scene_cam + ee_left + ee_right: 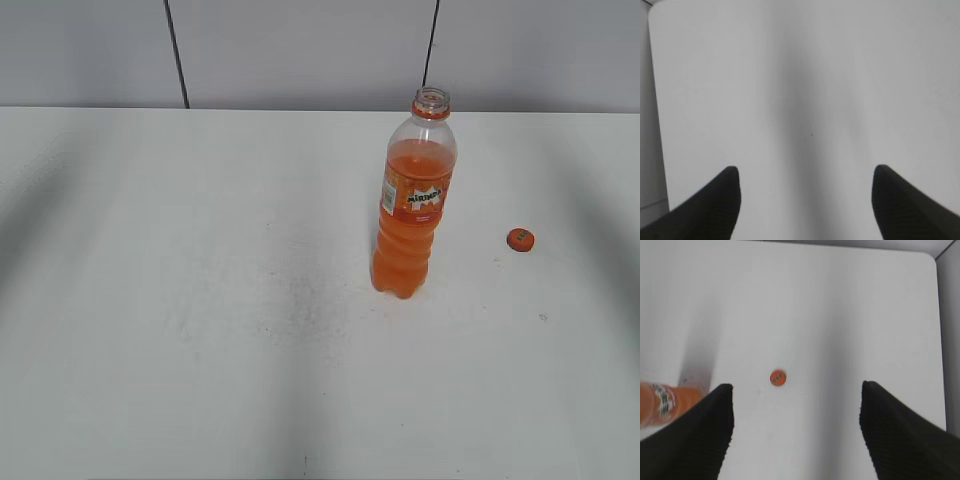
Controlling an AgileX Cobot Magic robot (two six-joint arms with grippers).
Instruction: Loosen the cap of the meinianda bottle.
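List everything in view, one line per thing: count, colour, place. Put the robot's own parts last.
meinianda bottle: one, clear with orange liquid, upright on the table right of centre, mouth open.
cap: one, orange, lying on the table to the bottle's right, apart from it.
table: one, white, under everything.
wall: grey panels behind the table.
left gripper: one, black, jaws open over bare table.
right gripper: one, black, jaws open above the cap.

Uncapped bottle [412,200] upright, cap [520,239] beside
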